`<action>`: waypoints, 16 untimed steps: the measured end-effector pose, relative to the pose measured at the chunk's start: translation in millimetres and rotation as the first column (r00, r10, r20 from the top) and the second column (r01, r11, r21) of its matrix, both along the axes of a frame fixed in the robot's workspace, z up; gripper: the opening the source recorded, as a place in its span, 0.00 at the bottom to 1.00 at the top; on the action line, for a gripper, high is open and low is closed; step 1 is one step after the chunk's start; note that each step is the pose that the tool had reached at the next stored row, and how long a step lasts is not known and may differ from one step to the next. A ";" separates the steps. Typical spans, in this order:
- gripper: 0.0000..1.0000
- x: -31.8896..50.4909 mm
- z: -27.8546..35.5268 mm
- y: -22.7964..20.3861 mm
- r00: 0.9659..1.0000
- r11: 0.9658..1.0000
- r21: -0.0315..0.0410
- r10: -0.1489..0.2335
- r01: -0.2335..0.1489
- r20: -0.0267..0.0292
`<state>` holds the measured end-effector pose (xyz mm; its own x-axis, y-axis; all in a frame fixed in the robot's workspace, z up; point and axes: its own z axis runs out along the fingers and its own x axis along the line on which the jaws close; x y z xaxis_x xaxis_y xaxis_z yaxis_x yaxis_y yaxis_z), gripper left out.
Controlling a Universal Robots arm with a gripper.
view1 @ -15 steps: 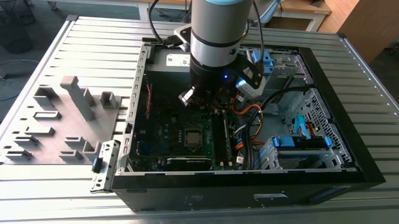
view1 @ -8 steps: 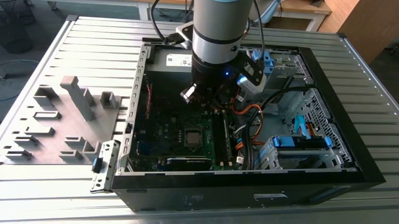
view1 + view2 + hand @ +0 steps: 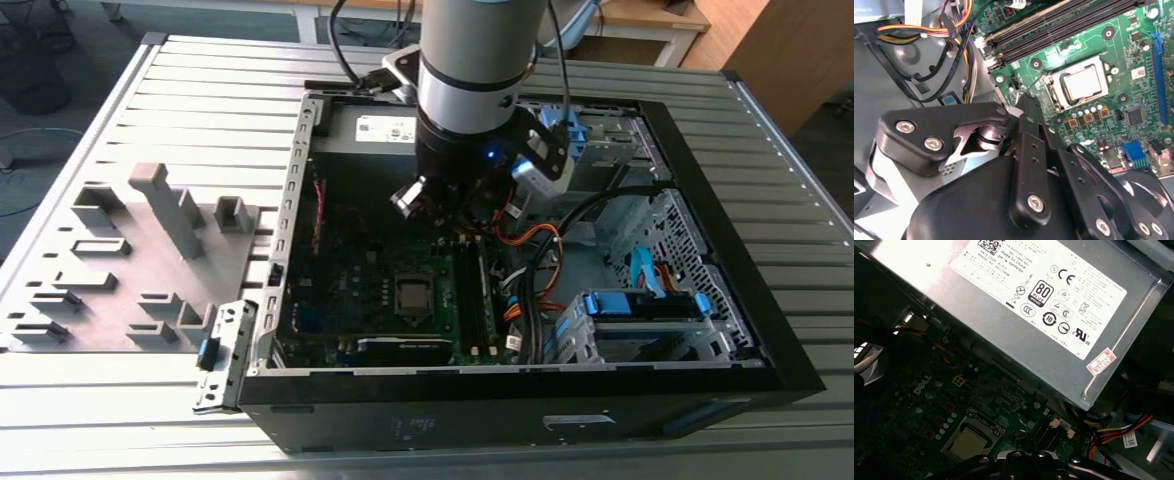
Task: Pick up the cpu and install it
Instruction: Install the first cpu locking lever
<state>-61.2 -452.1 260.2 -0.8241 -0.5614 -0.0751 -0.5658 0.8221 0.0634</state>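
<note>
Slatted metal table [image 3: 200,90], open computer case [image 3: 400,425] lying on it. Gripper [image 3: 443,212] hangs over the motherboard [image 3: 347,285], centre of the exterior view, apart from the cpu [image 3: 415,293]. Closed; nothing seen in its hold. Cpu lies in its socket, just below the gripper in that frame, pale top plain in both wrist views. Risk, my judgement: a chip not square in the socket would bend pins under any press. Orange cables [image 3: 527,240] beside the gripper could snag.

Silvery square cpu [image 3: 1083,83], seemingly seated flat in socket [image 3: 1055,91].
</note>
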 end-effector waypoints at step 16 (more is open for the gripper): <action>0.11 7.8 -5.2 5.6 1.000 1.000 0.000 0.009 -0.009 0.000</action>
